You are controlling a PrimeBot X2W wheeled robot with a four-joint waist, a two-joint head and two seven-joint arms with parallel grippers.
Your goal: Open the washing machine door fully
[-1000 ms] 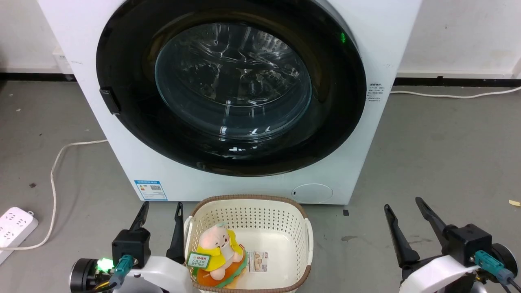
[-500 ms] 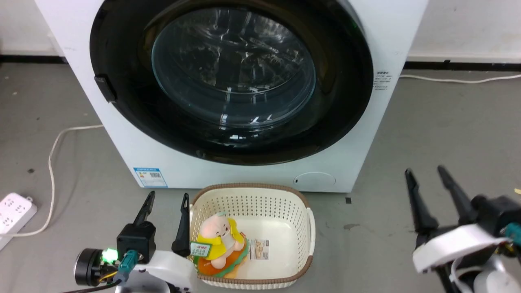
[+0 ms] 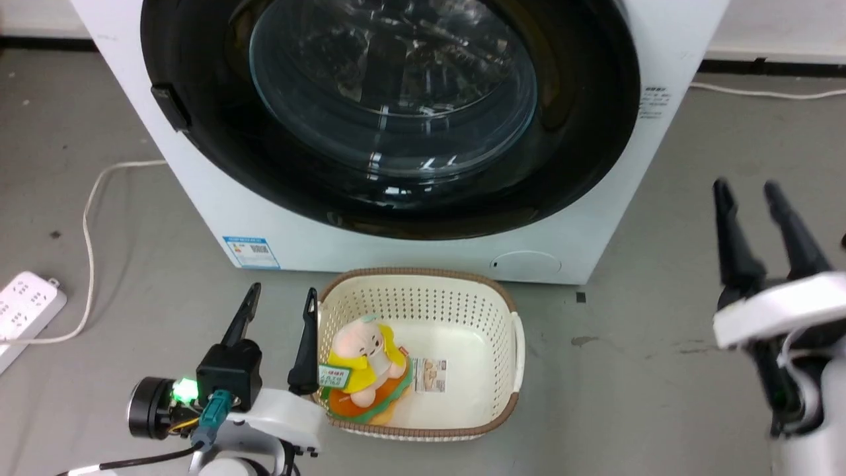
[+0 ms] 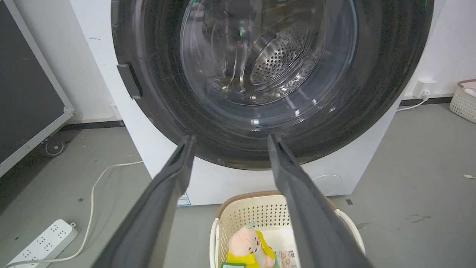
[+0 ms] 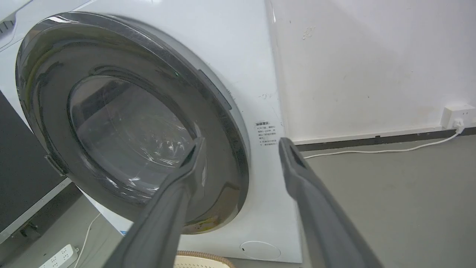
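Left gripper [image 3: 283,294], lower left, and right gripper [image 3: 747,190], right edge, are spread and empty. The washing machine door [image 3: 390,112], top centre, is shut. Rigid and slick, it is probably best pulled by its handle tab [image 3: 170,107], upper left.

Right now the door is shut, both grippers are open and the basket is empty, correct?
No: the head view shows a plush toy in the basket. The washing machine door is shut, and the left gripper and right gripper are open.
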